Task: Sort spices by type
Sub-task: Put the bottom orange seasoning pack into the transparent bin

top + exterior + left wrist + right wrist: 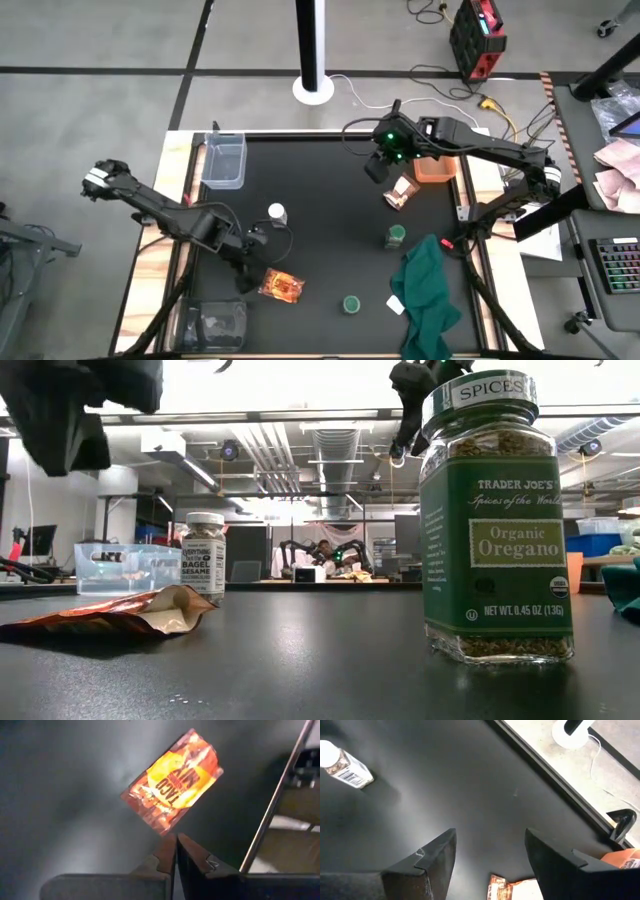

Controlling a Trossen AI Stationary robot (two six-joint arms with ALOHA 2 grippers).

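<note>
An orange foil packet [282,287] lies flat on the black table near its front; it also shows in the left wrist view [172,782]. My left gripper [245,275] is shut and empty, raised just left of the packet [120,615]. My right gripper [378,165] is open and empty, above the table beside a second copper packet [402,192], [515,887]. A white-capped clear jar [277,213] stands mid-table. One green-lidded jar [396,237] stands at the right, another [351,303] near the front. Only one white-capped jar shows.
A dark green cloth [428,295] and a white paper scrap [396,304] lie at the front right. A clear bin [224,160] stands at the far left, an orange container [436,165] at the far right, and another clear container [215,322] at the front left.
</note>
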